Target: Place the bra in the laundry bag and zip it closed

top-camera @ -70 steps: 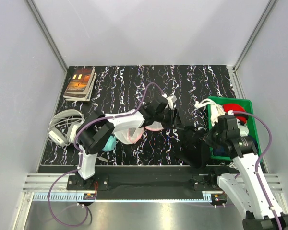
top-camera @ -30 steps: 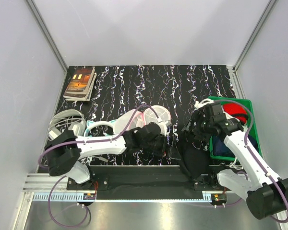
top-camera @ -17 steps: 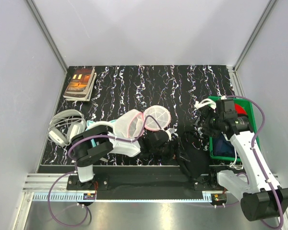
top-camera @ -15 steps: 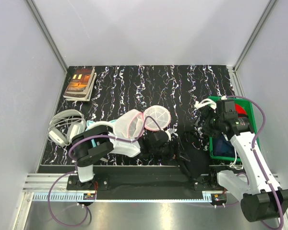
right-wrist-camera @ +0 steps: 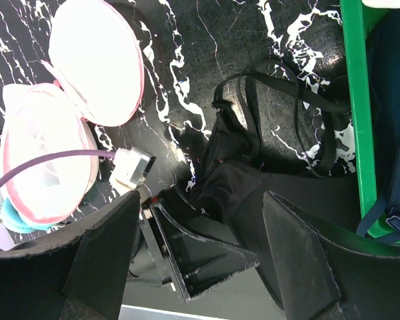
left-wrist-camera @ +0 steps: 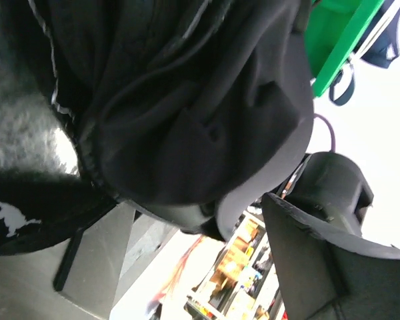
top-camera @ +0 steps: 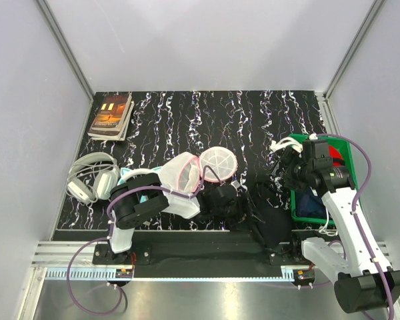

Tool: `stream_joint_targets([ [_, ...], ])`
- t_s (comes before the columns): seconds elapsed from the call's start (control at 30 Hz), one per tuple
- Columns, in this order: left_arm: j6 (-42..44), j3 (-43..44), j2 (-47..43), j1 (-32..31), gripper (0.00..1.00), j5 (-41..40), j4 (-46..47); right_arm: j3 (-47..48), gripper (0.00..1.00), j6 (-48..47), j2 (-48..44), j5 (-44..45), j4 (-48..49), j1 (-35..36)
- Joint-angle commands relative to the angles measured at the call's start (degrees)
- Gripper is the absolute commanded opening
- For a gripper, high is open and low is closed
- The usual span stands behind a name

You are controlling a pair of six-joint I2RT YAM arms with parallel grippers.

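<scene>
Black fabric, the bra (top-camera: 270, 215), lies bunched at the near edge of the table (top-camera: 187, 113), beside the green bin (top-camera: 318, 138). The left gripper (top-camera: 240, 208) seems to rest against it, and fabric hides how far its jaws are spread. The right gripper (right-wrist-camera: 199, 199) hovers above, jaws wide and empty. The laundry bag (top-camera: 217, 161) lies open nearby, a purple cable (right-wrist-camera: 60, 160) crossing one half.

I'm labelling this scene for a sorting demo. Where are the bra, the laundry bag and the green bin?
bra (right-wrist-camera: 233, 167), right wrist view, on the bunched black fabric.
laundry bag (right-wrist-camera: 97, 60), right wrist view, on the upper open mesh half.
green bin (right-wrist-camera: 355, 100), right wrist view, on its left rim.
</scene>
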Motion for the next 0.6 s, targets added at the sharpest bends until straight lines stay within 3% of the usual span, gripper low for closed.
stream_joint_targets([
  [0.0, 0.55, 3.44, 0.33, 1.98, 0.70, -3.29, 0.27, 0.69, 0.82, -0.90, -0.81, -0.56, -0.43, -0.30],
  [0.1, 2.48, 5.36, 1.56, 3.47, 0.56, -3.29, -0.25, 0.69, 0.82, -0.90, -0.90, -0.55, -0.25, -0.30],
  [0.2, 3.45, 6.86, 3.58, 4.62, 0.51, -2.33, 1.06, 0.52, 0.82, -0.99, -0.81, -0.55, -0.16, -0.30],
  [0.4, 11.09, 12.13, 7.45, 6.29, 0.21, -2.50, -2.27, 0.08, 0.82, -1.25, -0.72, -0.55, 0.19, -0.30],
  [0.5, 17.41, 13.72, 7.37, 7.52, 0.00, -1.98, -2.27, -0.19, 0.82, -2.04, -0.20, -0.56, 0.45, -0.21],
  [0.57, 24.41, 13.99, 6.58, 9.45, 0.00, -0.49, -1.04, -0.36, 0.82, -2.65, 0.16, -0.55, 0.63, -0.30],
])
